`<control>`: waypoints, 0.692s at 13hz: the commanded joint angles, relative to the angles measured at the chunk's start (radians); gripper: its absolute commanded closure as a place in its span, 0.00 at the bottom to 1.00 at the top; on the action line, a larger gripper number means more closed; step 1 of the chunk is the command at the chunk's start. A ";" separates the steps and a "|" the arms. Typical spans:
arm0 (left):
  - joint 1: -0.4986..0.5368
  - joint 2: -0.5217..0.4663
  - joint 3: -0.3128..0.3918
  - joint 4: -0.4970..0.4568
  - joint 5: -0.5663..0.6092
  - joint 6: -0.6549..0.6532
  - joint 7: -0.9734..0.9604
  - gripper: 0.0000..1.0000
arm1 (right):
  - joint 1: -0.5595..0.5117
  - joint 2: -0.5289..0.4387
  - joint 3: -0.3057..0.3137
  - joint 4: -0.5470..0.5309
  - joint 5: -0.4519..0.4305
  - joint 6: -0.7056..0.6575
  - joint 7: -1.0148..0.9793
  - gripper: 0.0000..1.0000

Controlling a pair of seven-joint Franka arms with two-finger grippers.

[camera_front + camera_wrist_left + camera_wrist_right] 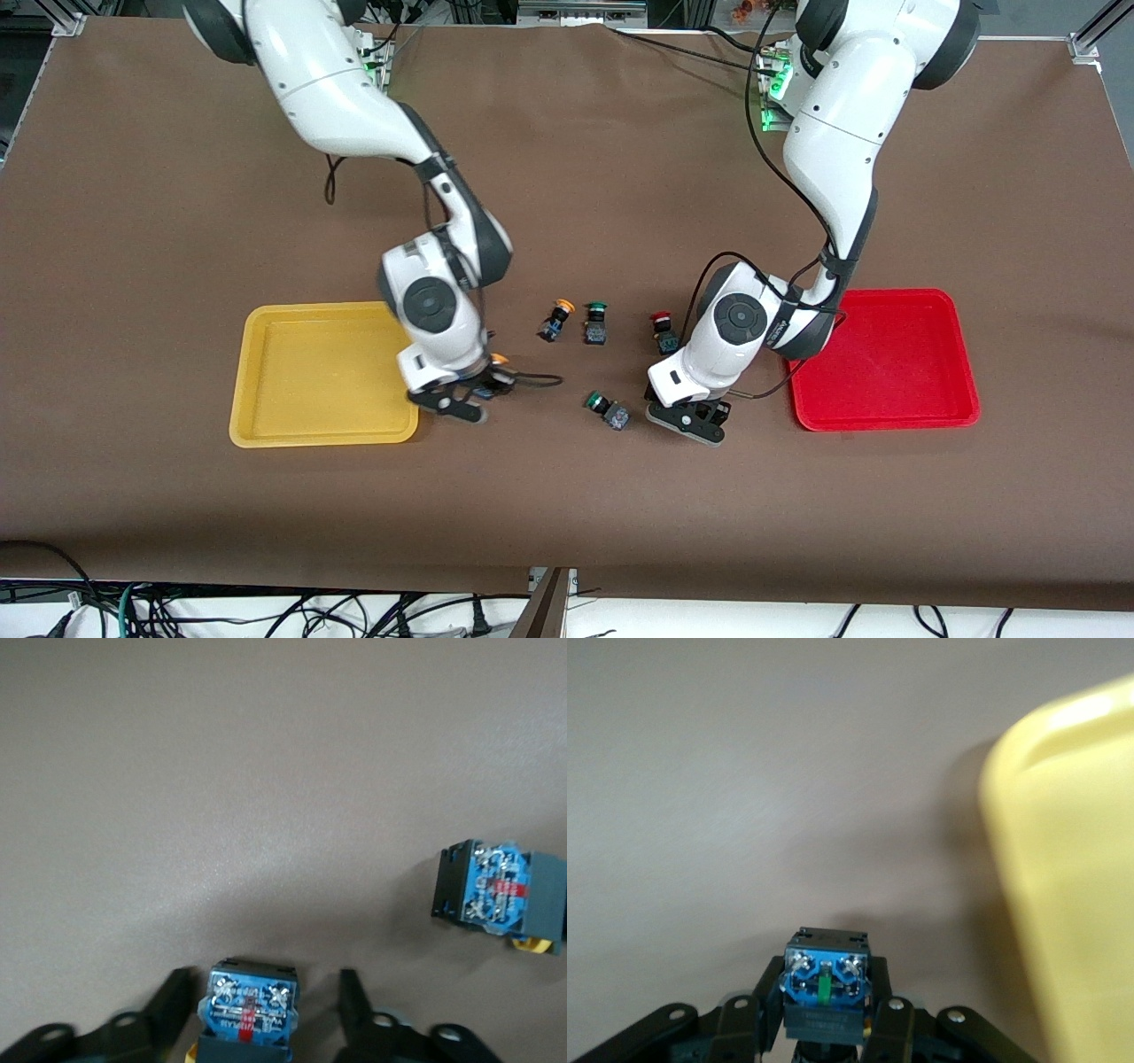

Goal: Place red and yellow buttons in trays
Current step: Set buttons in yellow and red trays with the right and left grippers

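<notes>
My right gripper (pixel 467 399) is shut on a yellow-capped button (pixel 496 361), just above the cloth beside the yellow tray (pixel 323 372). In the right wrist view the fingers (pixel 890 1014) press both sides of its blue back (pixel 826 970), with the yellow tray's rim (pixel 1010 797) close by. My left gripper (pixel 700 424) is open and low over the cloth, beside the red tray (pixel 886 359). In the left wrist view its fingers (pixel 353 992) stand apart around a button with a red-striped blue back (pixel 252 1005); its cap is hidden. A second yellow button (pixel 558 317) and a red button (pixel 663 330) stand mid-table.
Two green-capped switches are on the cloth, one (pixel 595 321) beside the yellow button, one (pixel 607 409) lying on its side between the grippers. Another button's blue back (pixel 498 896) shows in the left wrist view. Both trays hold nothing.
</notes>
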 commanded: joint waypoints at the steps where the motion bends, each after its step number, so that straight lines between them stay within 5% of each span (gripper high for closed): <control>1: 0.001 -0.006 0.006 -0.002 0.022 -0.008 0.002 0.87 | -0.159 -0.094 0.019 -0.018 0.005 -0.182 -0.290 0.96; 4: 0.022 -0.084 0.006 -0.011 0.022 -0.081 0.004 0.88 | -0.282 -0.102 -0.016 -0.030 -0.006 -0.260 -0.530 0.96; 9: 0.047 -0.239 0.076 -0.007 0.023 -0.552 0.239 0.89 | -0.446 -0.091 -0.039 -0.142 0.003 -0.236 -0.672 0.95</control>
